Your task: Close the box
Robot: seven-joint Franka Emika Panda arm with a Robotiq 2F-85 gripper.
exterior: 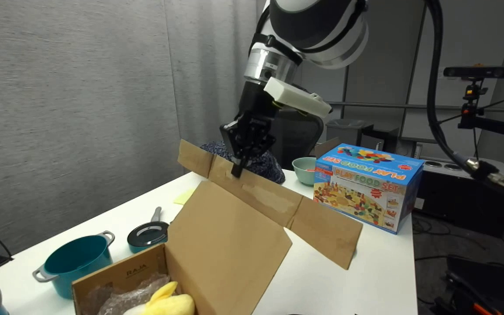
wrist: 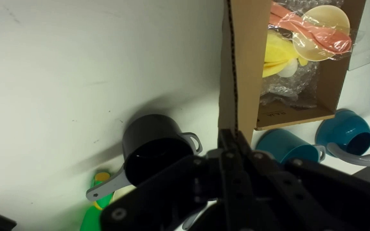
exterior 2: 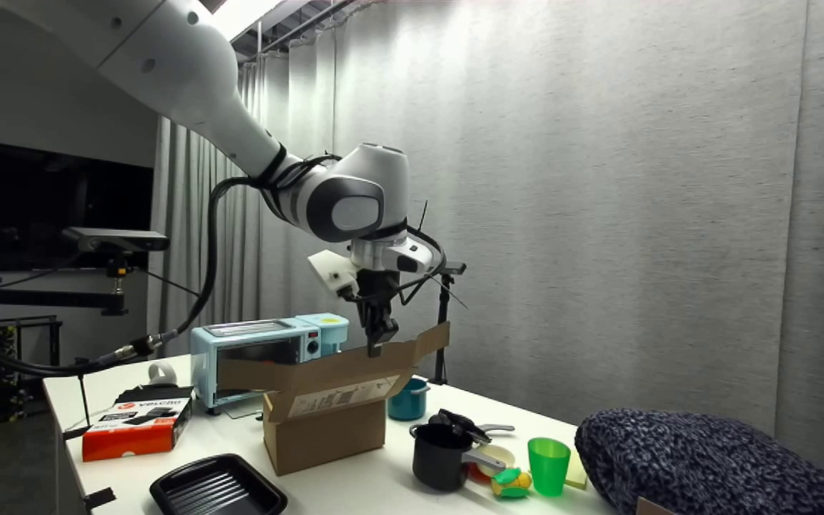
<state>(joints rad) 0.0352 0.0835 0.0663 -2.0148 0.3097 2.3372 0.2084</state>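
One brown box [exterior: 120, 273] sits open, lower left of centre in an exterior view, its lid [exterior: 228, 240] slanting up. My pincer [wrist: 235, 136], at the lower middle of the wrist view, is clamped on the thin edge of the lid's flap [exterior: 256, 190]. If I pull too hard, this edge might slip out or crease, dropping the lid; or the box could slide along the table [exterior: 365, 288]. Bagged pink spoons [wrist: 336, 41], upper right in the wrist view, seem to overhang the rim and may block the lid.
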